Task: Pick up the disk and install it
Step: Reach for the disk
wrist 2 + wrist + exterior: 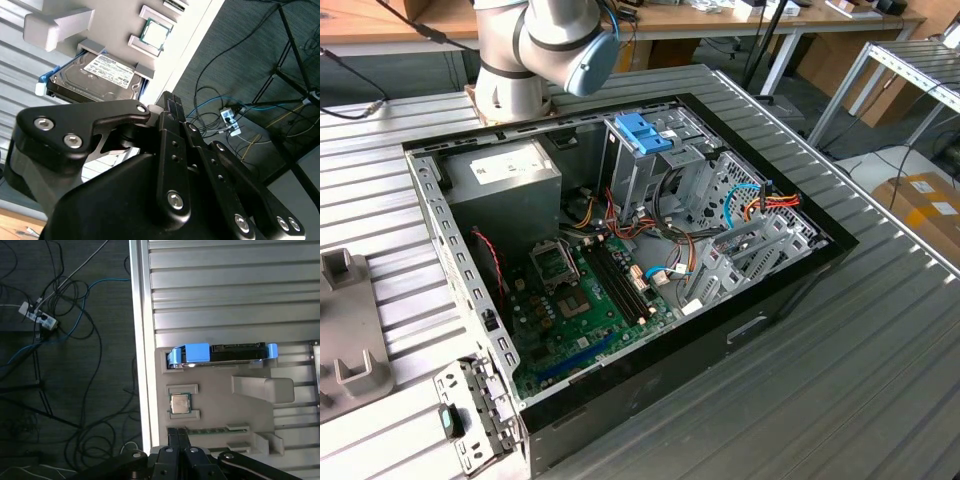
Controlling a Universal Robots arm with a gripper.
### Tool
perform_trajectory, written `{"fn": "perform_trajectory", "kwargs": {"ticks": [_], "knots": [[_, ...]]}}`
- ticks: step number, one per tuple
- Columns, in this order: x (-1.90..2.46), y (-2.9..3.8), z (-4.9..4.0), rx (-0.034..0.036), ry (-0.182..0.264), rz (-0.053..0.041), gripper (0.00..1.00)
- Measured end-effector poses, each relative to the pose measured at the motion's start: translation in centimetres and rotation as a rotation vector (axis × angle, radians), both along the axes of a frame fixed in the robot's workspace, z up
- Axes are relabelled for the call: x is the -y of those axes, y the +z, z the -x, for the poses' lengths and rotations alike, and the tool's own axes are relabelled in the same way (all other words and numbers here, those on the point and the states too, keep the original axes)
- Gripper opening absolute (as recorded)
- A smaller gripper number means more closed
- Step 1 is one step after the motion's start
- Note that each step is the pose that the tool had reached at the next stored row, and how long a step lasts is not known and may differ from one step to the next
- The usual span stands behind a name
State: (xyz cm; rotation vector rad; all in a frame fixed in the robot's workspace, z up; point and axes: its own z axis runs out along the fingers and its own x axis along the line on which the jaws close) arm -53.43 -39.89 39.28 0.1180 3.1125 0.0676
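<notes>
The disk (95,75) is a grey metal drive with a white label and light-blue rails. It rests in a slot of a grey holder plate (220,390) near the table's edge. In the first wrist view the disk (235,352) is seen edge-on, with a blue rail end beside it. My gripper (179,431) hovers apart from the disk, over the plate's table-edge side, with its black fingers pressed together and nothing between them. In the second wrist view the gripper (169,98) points toward the disk from a short distance.
A processor chip (180,403) and a memory stick (210,429) sit in the same plate. The open computer case (620,250) holds a power-supply box (505,170), a motherboard (590,290) and a blue bracket (645,132) on the drive cage. Cables lie on the floor (60,340) past the table edge.
</notes>
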Motion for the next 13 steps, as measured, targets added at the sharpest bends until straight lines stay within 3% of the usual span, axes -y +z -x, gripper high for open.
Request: {"fn": "perform_trajectory", "kwargs": {"ticks": [13], "knots": [[0.00, -0.03, 1.15, 0.0000, 0.000, 0.0000, 0.10]]}}
